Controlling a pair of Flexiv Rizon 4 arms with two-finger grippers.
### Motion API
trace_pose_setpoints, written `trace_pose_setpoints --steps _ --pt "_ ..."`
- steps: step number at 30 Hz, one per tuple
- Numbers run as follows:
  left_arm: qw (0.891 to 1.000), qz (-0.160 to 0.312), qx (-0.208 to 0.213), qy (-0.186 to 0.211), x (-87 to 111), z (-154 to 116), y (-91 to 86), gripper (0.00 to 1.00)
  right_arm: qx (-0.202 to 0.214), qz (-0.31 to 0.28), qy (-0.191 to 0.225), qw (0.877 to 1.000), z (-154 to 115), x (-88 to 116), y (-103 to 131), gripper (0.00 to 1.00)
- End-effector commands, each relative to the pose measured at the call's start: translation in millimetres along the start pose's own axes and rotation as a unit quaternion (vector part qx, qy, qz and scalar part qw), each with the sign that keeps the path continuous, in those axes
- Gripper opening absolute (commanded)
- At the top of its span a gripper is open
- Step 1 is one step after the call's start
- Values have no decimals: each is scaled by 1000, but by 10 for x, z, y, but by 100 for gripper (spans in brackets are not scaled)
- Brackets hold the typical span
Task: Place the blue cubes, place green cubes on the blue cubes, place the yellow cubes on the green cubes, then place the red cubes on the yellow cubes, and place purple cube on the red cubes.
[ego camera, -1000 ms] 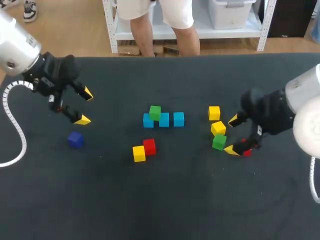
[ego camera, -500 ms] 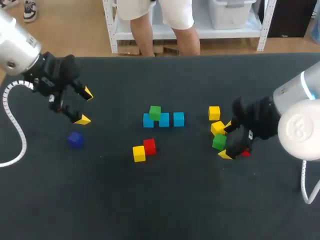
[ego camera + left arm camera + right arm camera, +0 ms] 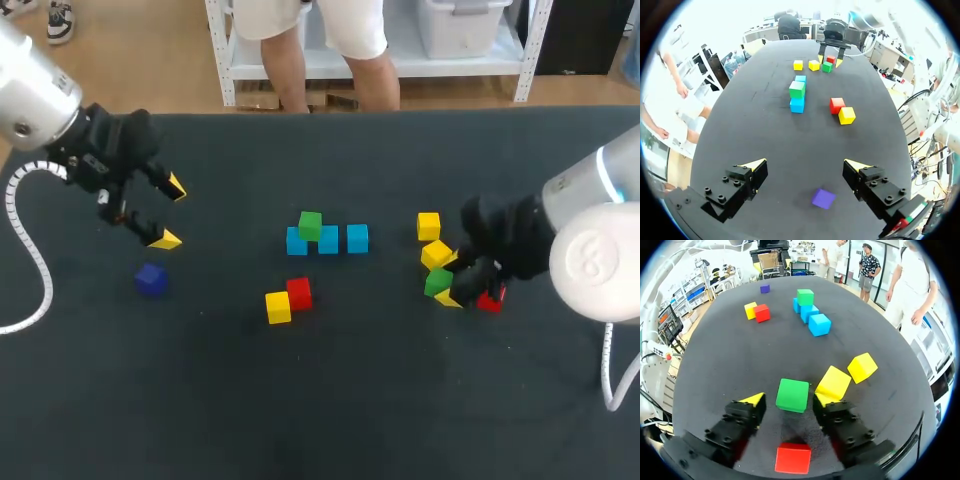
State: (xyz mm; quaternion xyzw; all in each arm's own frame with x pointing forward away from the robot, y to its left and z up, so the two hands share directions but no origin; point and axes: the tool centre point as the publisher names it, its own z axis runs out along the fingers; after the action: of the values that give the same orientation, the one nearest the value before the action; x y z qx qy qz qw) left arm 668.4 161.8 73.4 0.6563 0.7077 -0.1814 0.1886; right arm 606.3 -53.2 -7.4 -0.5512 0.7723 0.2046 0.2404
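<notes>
A row of blue cubes (image 3: pixel 343 239) lies mid-table, and one green cube (image 3: pixel 310 224) sits on its left part. In front of it a yellow cube (image 3: pixel 278 307) touches a red cube (image 3: pixel 299 293). My right gripper (image 3: pixel 447 281) is down at the right-hand cluster. Its fingers straddle a second green cube (image 3: pixel 792 394), with a thin gap showing on one side. Two yellow cubes (image 3: pixel 834 382) (image 3: pixel 862 366) lie just ahead of it, and a red cube (image 3: pixel 793 458) lies under its wrist. My left gripper (image 3: pixel 168 213) hangs open and empty at the far left, above a purple cube (image 3: pixel 823 198).
Dark cloth (image 3: pixel 330 400) covers the table. The yellow cube (image 3: pixel 436 255) nearest my right gripper is tilted and almost touches one finger. Bare cloth lies along the front and between the two groups of cubes.
My right gripper has moved left over the green cube and come down around it, and its fingers have narrowed. The left arm has not moved.
</notes>
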Motion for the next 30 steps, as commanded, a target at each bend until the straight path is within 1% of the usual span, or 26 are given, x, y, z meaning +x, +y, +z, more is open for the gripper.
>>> trace_pose_setpoints --steps 1,3,4,6,7,8,12,14,16,20,21,22,23,24,25,27,30 --pt "1000 2 -1 -2 15 1 -9 100 -3 -1 -1 1000 24 4 -5 42" --pt "1000 2 -1 -2 15 1 -9 100 -3 -1 -1 1000 29 8 -3 40" --pt "1000 2 -1 -2 15 1 -9 100 -3 -1 -2 1000 29 8 -3 36" --pt "1000 2 -1 -2 15 1 -9 100 -4 -1 -2 1000 30 9 -2 23" --pt "1000 2 -1 -2 15 1 -9 100 -3 -2 -2 1000 28 8 1 13" --pt "1000 2 -1 -2 15 1 -9 100 -3 -3 -2 1000 24 6 4 0" --pt "1000 2 -1 -2 15 1 -9 100 -2 -4 -3 1000 -12 -4 16 0" --pt "1000 2 -1 -2 15 1 -9 100 -4 -11 -8 1000 -76 -59 21 0" --pt "1000 2 -1 -2 15 1 -9 100 -14 -22 -8 1000 -152 -145 32 0" --pt "1000 2 -1 -2 15 1 -9 100 -56 -55 -15 997 -288 -361 18 0" --pt "1000 2 -1 -2 15 1 -9 100 -69 -65 -10 995 -299 -411 9 0" --pt "1000 2 -1 -2 15 1 -9 100 -70 -71 -17 995 -324 -468 -12 0" --pt "1000 2 -1 -2 15 1 -9 100 -82 -81 -13 993 -337 -520 -36 0" --pt "1000 2 -1 -2 15 1 -9 100 -88 -88 -15 992 -341 -569 -63 0" --pt "1000 2 -1 -2 15 1 -9 100 -84 -95 -17 992 -358 -617 -97 0" --pt "1000 2 -1 -2 15 1 -9 100 -95 -107 -12 990 -360 -703 -160 0" --pt "1000 2 -1 -2 15 1 -9 100 -99 -119 -6 988 -345 -794 -224 0"
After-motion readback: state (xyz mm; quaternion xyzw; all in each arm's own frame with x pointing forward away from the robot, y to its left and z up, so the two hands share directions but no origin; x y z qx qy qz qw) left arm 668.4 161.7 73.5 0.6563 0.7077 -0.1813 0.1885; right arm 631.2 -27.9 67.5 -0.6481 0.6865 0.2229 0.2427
